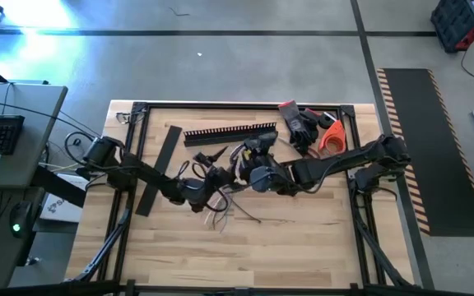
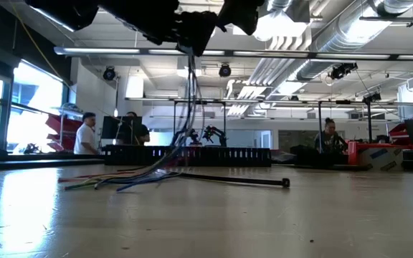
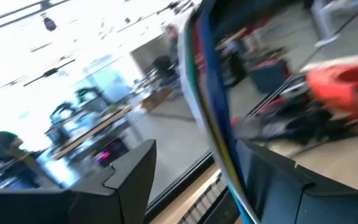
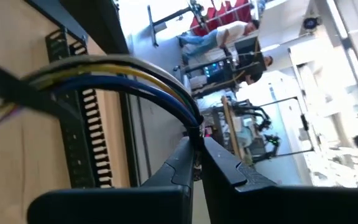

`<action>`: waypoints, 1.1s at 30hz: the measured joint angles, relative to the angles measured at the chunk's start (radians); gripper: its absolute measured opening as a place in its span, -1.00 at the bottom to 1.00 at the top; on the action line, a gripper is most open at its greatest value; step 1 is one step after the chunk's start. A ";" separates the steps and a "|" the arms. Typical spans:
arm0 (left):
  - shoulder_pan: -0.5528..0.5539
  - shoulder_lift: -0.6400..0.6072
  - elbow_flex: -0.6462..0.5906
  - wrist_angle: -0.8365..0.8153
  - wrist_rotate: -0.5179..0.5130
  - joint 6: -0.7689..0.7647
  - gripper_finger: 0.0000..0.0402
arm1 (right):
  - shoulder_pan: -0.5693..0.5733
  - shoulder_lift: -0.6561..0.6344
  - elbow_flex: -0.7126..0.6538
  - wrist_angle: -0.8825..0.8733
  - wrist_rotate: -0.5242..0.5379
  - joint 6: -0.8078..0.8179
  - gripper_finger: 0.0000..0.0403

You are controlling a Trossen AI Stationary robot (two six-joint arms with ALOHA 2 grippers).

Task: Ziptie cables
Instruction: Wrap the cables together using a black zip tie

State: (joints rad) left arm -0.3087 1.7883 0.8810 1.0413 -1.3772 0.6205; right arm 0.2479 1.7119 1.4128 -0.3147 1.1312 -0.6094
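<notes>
The cables point(image 2: 185, 107) are a bundle of thin blue, yellow, green and pale wires. They hang from the grippers at the top of the low view, and their loose ends point(image 2: 99, 183) trail on the table. In the high view the cables point(image 1: 225, 205) lie mid-table between both arms. My right gripper point(image 4: 197, 146) is shut on the bundle. My left gripper point(image 3: 194, 186) is open, and the bundle point(image 3: 207, 106) runs between its fingers, close to one finger point(image 3: 272, 180). A black ziptie point(image 2: 235, 179) lies flat on the table. My left gripper stands with its fingers on either side of the bundle; I cannot tell whether the nearer finger touches it. My right gripper pinches the bundle at the top of its bend point(image 4: 192, 124) between its two fingertips. The bundle arches away from the fingers, raised off the table, with its loose ends lying on the wood.
A black comb-toothed slotted duct point(image 1: 230, 133) lies toward the far side, with a flat black strip point(image 1: 159, 168) to its left. Dark gloves point(image 1: 301, 125) and an orange object point(image 1: 331, 136) sit at the far right corner. A black frame point(image 1: 138, 111) edges the table. People stand in the room behind.
</notes>
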 joint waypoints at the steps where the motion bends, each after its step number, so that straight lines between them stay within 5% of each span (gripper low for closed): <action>1: 0.000 0.006 0.000 -0.006 -0.031 0.001 0.05 | 0.011 0.000 0.000 -0.004 0.008 0.000 -1.00; 7: -0.031 0.019 -0.002 -0.118 -0.191 -0.007 0.04 | 0.087 0.000 0.000 -0.034 0.017 0.016 -1.00; 19: -0.190 0.017 -0.183 -0.130 -0.194 -0.381 0.04 | 0.109 0.000 0.000 -0.538 -0.094 0.457 -1.00; 33: -0.285 0.017 -0.257 -0.152 -0.140 -0.680 -0.11 | 0.078 0.000 0.000 -0.631 -0.299 0.560 -1.00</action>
State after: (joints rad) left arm -0.5933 1.8057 0.6241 0.8891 -1.5176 -0.0598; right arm 0.3260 1.7119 1.4124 -0.9455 0.8318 -0.0498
